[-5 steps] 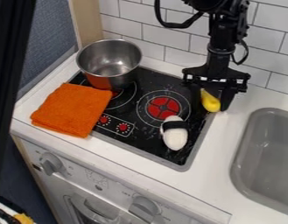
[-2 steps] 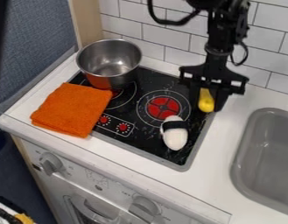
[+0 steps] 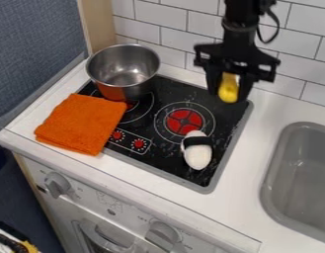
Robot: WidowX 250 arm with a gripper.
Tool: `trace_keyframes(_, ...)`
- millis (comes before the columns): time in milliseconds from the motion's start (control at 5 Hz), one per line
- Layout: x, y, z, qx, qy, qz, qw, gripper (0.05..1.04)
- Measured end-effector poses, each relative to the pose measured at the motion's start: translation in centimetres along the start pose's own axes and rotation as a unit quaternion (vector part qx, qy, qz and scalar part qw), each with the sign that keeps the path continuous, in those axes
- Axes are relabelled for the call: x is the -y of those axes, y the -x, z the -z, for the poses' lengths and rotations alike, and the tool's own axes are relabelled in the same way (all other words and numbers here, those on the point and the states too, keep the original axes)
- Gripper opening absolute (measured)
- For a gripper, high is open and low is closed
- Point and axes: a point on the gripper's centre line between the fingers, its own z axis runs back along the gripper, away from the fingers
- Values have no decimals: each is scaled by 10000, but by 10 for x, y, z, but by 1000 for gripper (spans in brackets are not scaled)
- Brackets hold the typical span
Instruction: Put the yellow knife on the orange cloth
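Above the back right corner of the stove hangs the black gripper (image 3: 228,91), shut on the yellow knife (image 3: 228,88). The knife's rounded yellow end points down between the two fingers, and its upper part is hidden by the gripper. Over the left part of the stove's edge and the white counter lies the folded orange cloth (image 3: 81,123), well to the left of the gripper and lower in the view.
A steel pot (image 3: 124,70) stands at the stove's back left, just behind the cloth. A white toy with a black band (image 3: 197,150) lies on the black stove (image 3: 218,129). At the right is a grey sink (image 3: 299,177).
The gripper has risen and shifted a little to the left, carrying the yellow knife up with it. The cloth, pot and white toy have stayed in place.
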Motion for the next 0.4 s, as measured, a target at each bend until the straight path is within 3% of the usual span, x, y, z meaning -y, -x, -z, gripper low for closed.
trace_keyframes(200,-39,4,-30,80,-106,889,9959,559)
trace_keyframes(400,-90,34,-29,-253,-84,1504,9883,559)
